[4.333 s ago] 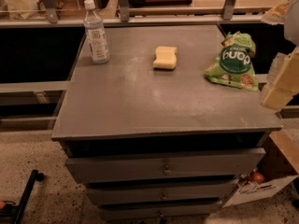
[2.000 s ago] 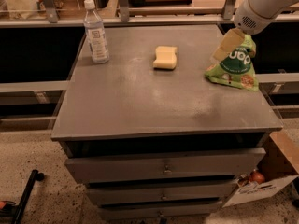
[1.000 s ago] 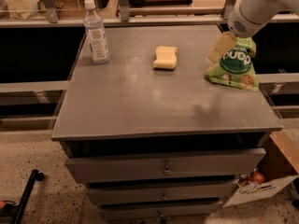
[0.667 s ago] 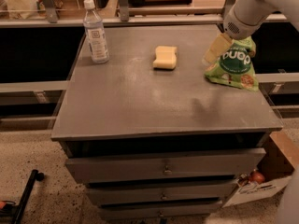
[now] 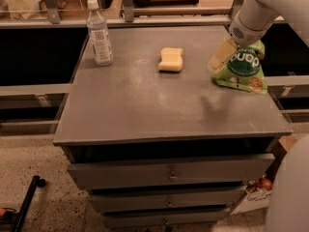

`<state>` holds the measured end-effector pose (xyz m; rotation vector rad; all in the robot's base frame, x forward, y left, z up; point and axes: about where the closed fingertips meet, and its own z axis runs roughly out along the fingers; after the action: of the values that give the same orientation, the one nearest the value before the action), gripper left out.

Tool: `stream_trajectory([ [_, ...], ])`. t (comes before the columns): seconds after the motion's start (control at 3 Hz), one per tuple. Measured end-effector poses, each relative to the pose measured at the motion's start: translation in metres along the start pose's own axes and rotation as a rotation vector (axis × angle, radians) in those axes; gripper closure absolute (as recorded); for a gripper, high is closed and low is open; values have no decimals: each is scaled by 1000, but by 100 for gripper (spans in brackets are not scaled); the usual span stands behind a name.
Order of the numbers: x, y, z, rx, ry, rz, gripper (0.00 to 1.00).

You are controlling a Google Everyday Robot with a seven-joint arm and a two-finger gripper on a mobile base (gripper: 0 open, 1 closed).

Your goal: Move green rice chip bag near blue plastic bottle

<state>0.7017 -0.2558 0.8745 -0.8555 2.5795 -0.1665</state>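
Note:
The green rice chip bag [image 5: 243,67] sits crinkled at the right edge of the grey cabinet top [image 5: 145,105], its white lettering facing me. The blue plastic bottle [image 5: 100,33], clear with a white cap and white label, stands upright at the far left corner, well away from the bag. My gripper [image 5: 221,56] hangs from the white arm that comes in from the upper right. It sits at the bag's upper left edge, right against it and partly in front of it.
A pale yellow sponge [image 5: 171,60] lies between bottle and bag, toward the back. Drawers [image 5: 169,175] are below the top. A rail [image 5: 159,21] runs behind. A box [image 5: 256,197] is on the floor at right, a black pole [image 5: 26,202] at left.
My arm has come in from the right edge, and the gripper has moved left and down to the bag's upper left edge. Bag, bottle and sponge have not moved.

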Motion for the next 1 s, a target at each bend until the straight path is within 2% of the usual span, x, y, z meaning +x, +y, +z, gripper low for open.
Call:
stream_trajectory([
  [0.67,10,-19,11,45,64,47,0],
  [1.0,18,-29,20,49,110,112,0],
])
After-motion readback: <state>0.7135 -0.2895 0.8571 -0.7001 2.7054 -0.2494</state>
